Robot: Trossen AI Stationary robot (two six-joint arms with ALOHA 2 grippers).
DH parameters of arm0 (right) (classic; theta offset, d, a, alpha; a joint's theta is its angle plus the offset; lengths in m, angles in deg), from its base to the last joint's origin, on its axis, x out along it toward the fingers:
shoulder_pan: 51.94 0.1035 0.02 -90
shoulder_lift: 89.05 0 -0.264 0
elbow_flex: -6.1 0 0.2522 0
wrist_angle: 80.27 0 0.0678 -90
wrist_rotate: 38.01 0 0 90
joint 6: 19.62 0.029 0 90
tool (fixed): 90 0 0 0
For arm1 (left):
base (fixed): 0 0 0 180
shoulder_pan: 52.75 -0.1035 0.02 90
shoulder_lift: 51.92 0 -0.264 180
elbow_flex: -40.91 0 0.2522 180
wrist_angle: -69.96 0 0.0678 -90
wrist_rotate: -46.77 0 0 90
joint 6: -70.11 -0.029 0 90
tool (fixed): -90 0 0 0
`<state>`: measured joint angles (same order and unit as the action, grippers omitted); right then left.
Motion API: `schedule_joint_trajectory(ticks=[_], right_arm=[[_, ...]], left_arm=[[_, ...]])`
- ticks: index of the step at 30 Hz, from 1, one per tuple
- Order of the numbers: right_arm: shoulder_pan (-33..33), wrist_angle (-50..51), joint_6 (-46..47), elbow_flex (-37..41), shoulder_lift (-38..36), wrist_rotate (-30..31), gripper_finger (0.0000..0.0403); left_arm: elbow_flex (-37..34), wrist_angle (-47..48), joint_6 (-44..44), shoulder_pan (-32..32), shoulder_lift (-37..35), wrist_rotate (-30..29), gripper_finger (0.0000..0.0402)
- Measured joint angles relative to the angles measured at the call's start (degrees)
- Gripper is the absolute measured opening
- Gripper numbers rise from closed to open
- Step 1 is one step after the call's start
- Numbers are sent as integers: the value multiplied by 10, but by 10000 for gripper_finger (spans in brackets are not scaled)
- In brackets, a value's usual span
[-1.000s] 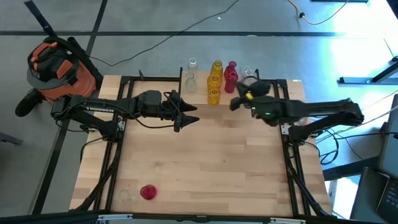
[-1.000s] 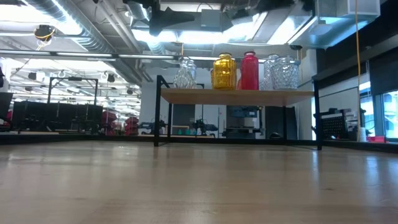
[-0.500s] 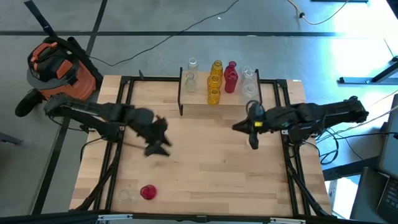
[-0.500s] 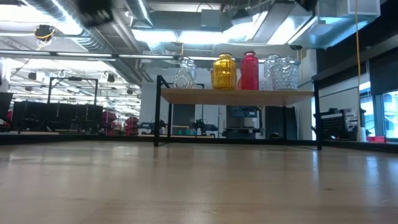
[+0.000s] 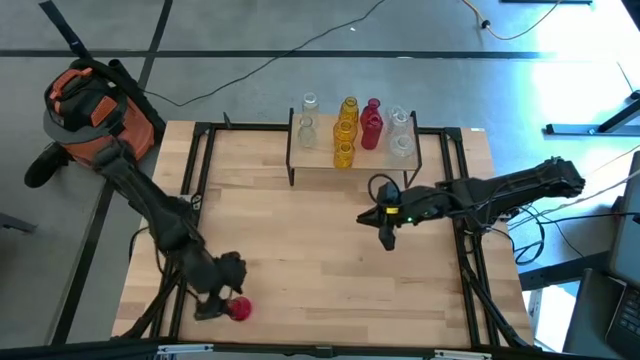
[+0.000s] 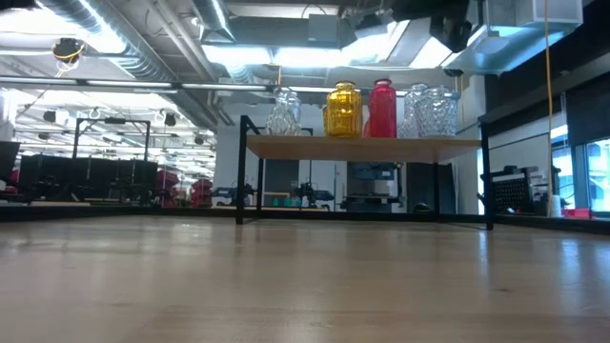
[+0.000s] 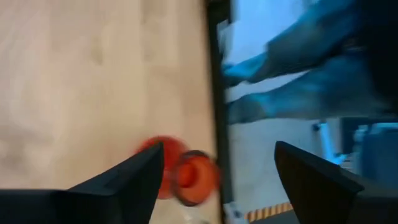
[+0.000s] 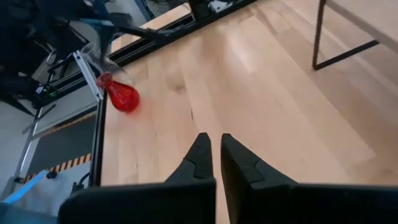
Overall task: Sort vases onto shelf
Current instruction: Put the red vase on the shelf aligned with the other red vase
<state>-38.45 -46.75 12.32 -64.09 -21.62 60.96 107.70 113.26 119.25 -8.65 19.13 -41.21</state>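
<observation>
Your next target is the red vase (image 5: 238, 309), standing upright on the counter (image 5: 320, 250) near the front left corner, its mouth facing the left wrist camera; a clear vase (image 5: 201, 313) seems to lie just beside it, though it is hard to make out. The left end effector (image 5: 214, 305) sits right at the red vase with its fingers spread wide apart, and nothing is held between them. From here the risk, as I judge it, is a nudge: a rounded glass body standing upright can tip over when one finger touches first, and the counter's edge is close by, so it could go off the side or knock into the clear one. Line your fingers up on either side of the body before you close. The shelf (image 5: 320, 160) stands at the far edge of the counter, well apart from this vase, and already carries its load: clear vases at both ends, yellow ones (image 5: 345, 130) in the middle and a red one (image 5: 371, 125) next to them. The free space there looks tight, so placing another could tip a neighbour. The right end effector (image 5: 386, 232) waits over mid-counter with its fingers pressed together, empty.
</observation>
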Motion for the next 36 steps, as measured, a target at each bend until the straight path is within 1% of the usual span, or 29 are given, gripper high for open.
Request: schedule_joint_trajectory(ticks=[3,6,10,13,16,21,25,28,31,34,36], right_arm=[[0,-1,0,0,0,-7,1],[0,-1,3,0,-3,-14,1],[0,-2,24,0,-4,-38,1],[0,-2,24,0,-4,-45,1],[0,-2,24,0,-4,-45,1],[0,-4,29,0,-4,-45,1],[0,-4,30,0,-4,-45,1],[0,-4,30,0,-4,-45,1],[0,-7,30,0,-4,-45,1],[0,-17,30,0,-4,-45,1],[0,-29,30,0,-4,-45,1]], left_arm=[[0,21,3,-1,38,4,308],[0,52,17,-1,74,19,315],[0,88,43,-2,115,63,310],[0,87,48,-1,134,76,300],[0,75,53,-1,144,62,289],[1,75,77,-1,147,20,263],[3,80,78,-11,146,-13,221],[3,88,50,-33,145,-33,167],[3,88,-35,-69,145,-38,100],[3,88,-119,-117,143,-16,34],[2,78,-171,-159,142,-19,26]])
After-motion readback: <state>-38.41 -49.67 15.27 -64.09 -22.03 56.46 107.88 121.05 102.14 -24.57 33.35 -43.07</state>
